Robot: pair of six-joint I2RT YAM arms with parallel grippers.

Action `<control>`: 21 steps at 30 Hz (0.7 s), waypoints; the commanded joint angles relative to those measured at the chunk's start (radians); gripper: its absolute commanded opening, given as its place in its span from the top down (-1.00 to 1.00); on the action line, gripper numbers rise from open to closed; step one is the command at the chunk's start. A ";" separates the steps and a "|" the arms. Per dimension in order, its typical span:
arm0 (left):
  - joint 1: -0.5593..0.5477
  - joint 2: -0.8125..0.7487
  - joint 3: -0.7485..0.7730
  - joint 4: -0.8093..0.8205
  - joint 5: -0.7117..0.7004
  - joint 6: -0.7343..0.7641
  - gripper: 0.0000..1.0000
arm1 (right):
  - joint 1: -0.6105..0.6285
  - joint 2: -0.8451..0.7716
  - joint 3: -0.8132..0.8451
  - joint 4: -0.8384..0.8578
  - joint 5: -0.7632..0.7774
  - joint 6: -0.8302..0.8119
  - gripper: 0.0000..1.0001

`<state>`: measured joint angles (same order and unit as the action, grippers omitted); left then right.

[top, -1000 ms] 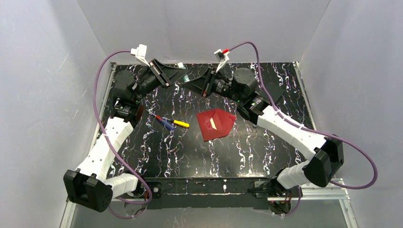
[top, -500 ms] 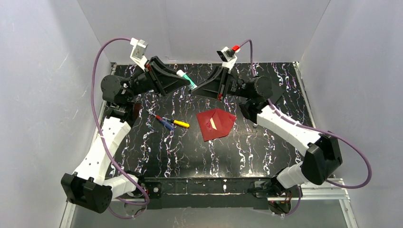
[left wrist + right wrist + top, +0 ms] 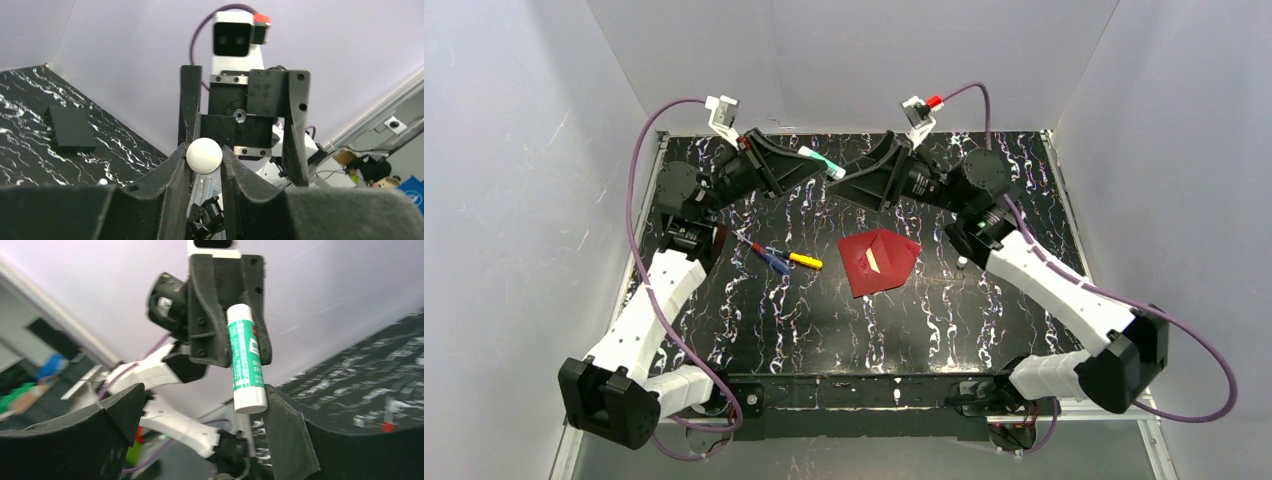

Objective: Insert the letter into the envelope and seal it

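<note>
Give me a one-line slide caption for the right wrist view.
Left fingers clamp a green-and-white glue stick; right fingers stand open around its end.

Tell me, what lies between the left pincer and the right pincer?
A green-and-white plastic glue stick: the left pincer grips it, and its free end reaches between the open fingers of the right pincer. The right wrist view shows this best.

glue stick (image 3: 244, 357), green label, white lettering illegible
</note>
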<state>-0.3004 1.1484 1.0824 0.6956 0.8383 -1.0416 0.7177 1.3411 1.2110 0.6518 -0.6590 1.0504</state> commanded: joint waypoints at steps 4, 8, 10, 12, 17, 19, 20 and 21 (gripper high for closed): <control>0.004 -0.067 -0.004 -0.219 -0.222 0.052 1.00 | 0.115 -0.047 0.124 -0.531 0.361 -0.602 -0.72; 0.006 -0.045 0.022 -0.255 -0.194 0.040 1.00 | 0.122 -0.028 0.175 -0.587 0.427 -0.667 -0.32; 0.006 -0.036 0.032 -0.259 -0.170 0.041 1.00 | 0.121 -0.020 0.194 -0.590 0.427 -0.684 -0.22; 0.008 -0.030 0.038 -0.261 -0.142 0.046 1.00 | 0.121 -0.014 0.207 -0.595 0.431 -0.692 -0.19; 0.017 -0.018 0.052 -0.270 -0.084 0.070 1.00 | 0.121 -0.015 0.215 -0.621 0.452 -0.719 0.09; 0.021 -0.011 0.061 -0.275 -0.051 0.090 1.00 | 0.121 -0.014 0.220 -0.626 0.440 -0.729 0.26; 0.023 -0.006 0.066 -0.276 -0.031 0.095 1.00 | 0.121 -0.013 0.223 -0.628 0.437 -0.730 0.31; 0.023 0.001 0.073 -0.276 -0.010 0.105 1.00 | 0.121 -0.012 0.224 -0.626 0.422 -0.730 0.36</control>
<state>-0.2863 1.1408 1.0985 0.4213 0.7269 -0.9863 0.8394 1.3354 1.3743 0.0051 -0.2344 0.3614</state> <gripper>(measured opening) 0.236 0.367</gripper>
